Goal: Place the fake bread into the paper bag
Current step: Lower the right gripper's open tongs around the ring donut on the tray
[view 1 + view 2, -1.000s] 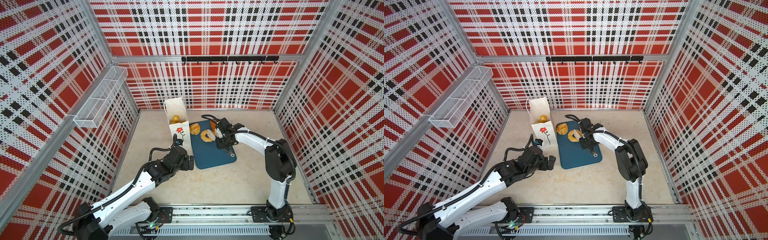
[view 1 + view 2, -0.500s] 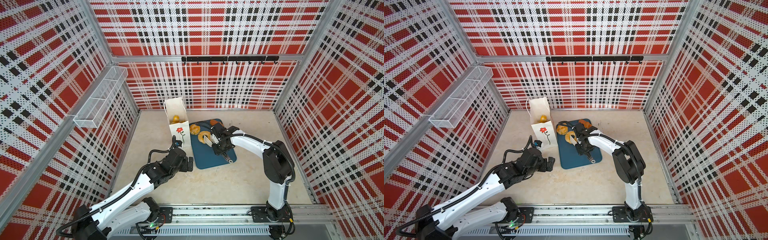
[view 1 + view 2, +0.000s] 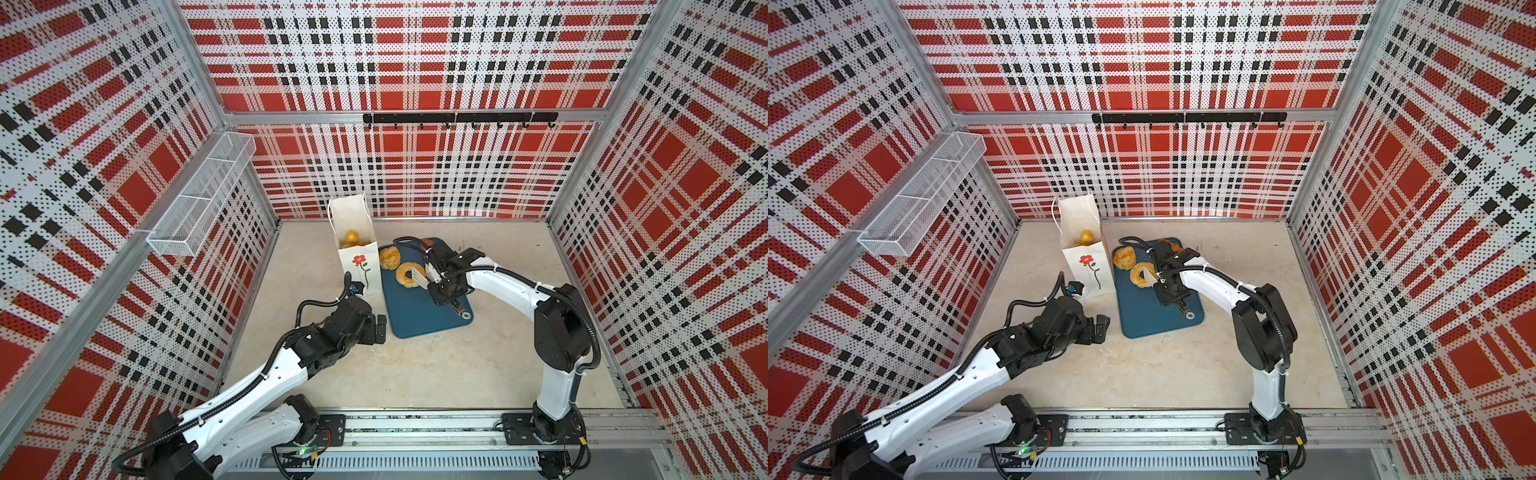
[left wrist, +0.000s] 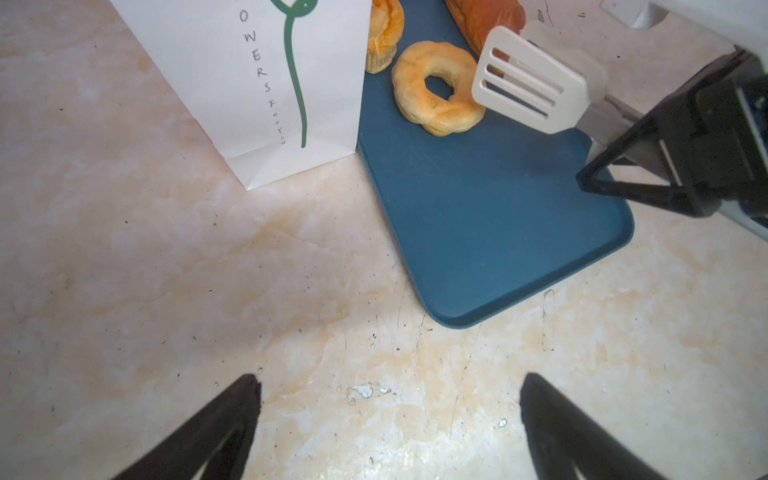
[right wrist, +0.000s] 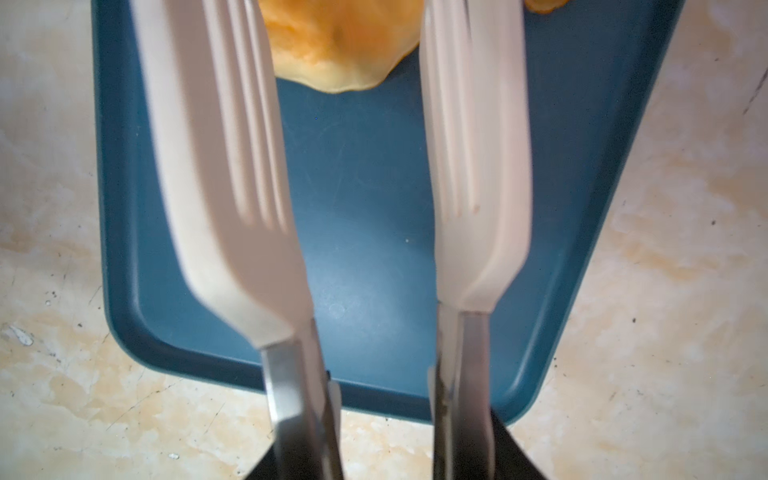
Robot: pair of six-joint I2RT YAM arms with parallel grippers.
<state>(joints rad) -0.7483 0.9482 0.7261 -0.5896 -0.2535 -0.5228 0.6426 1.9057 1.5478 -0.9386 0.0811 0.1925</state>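
Right gripper (image 3: 441, 286) part-closed, clamped on tongs (image 5: 232, 166). White slotted blades apart, tips at right edge of ring doughnut (image 4: 411, 99) on blue tray (image 4: 478, 208), no pinch yet afaict. Risk imo: off-centre squeeze, doughnut skids or flips. On swing left, blades could clip paper bag (image 3: 360, 266) just left of tray and tip it. One yellow piece (image 3: 352, 238) in bag. Left gripper (image 4: 390, 377) wide apart, empty, over tabletop (image 4: 166, 270).

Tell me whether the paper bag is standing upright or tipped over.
Upright. The paper bag stands on its folded base on the table, mouth open upward, with a yellow bread piece showing inside.
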